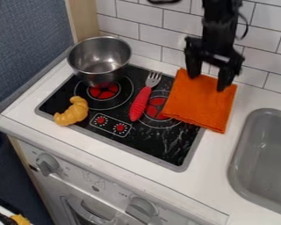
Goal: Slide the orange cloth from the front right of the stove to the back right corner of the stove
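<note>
Cloth, orange (201,105) and laid nearly flat, sits toward the back edge of the tabletop (216,176), its left side lapping over the stovetop (166,151). Black jaws (207,83) hang over its back part, spread wide, with no fold of fabric seen between them. Whether the tips touch the cloth, I cannot tell. The step in hand looks like lining up with the cloth or having just let go of it; one moment does not settle which. A grasp from here calls for lowering onto the fabric and closing enough to pinch up a fold, without pressing hard on the tabletop beneath.

Just left of the cloth, a fork with a red handle (141,103) lies on the stovetop, near enough that a sideways drag might knock it. Farther left, a metal pot (99,59) stands at the stovetop's back left, and a croissant (72,111) lies by its left edge. To the cloth's right, a strip of tabletop separates it from the sink (257,151), where a loose corner could droop over the rim. The tiled wall (152,35) rises close behind, leaving little room backward. The easier way out seems to be up, then toward the tabletop's front edge, over the strip between stovetop and sink.
</note>
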Robot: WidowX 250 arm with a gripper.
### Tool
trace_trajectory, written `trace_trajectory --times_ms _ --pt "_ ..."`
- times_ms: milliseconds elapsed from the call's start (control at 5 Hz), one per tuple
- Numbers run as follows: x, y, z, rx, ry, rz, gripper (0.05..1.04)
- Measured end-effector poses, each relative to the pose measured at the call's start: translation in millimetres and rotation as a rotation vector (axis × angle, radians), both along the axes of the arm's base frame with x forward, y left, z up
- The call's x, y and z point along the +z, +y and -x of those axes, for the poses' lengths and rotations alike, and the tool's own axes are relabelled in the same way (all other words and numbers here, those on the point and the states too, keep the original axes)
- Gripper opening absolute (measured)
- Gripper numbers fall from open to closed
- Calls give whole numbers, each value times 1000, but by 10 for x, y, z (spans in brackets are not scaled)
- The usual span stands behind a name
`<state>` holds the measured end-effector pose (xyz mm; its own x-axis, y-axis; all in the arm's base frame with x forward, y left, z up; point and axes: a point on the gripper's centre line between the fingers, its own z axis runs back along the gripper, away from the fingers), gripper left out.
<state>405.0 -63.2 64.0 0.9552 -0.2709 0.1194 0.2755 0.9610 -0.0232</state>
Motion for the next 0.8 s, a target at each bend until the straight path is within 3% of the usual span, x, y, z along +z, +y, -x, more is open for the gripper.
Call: trace_trajectory --times_ms 200,400,800 --pt "89 93 112 21 63 -33 999" --pt "118 134 215 46 82 -51 999" --pt "-43 133 390 62 108 -90 999"
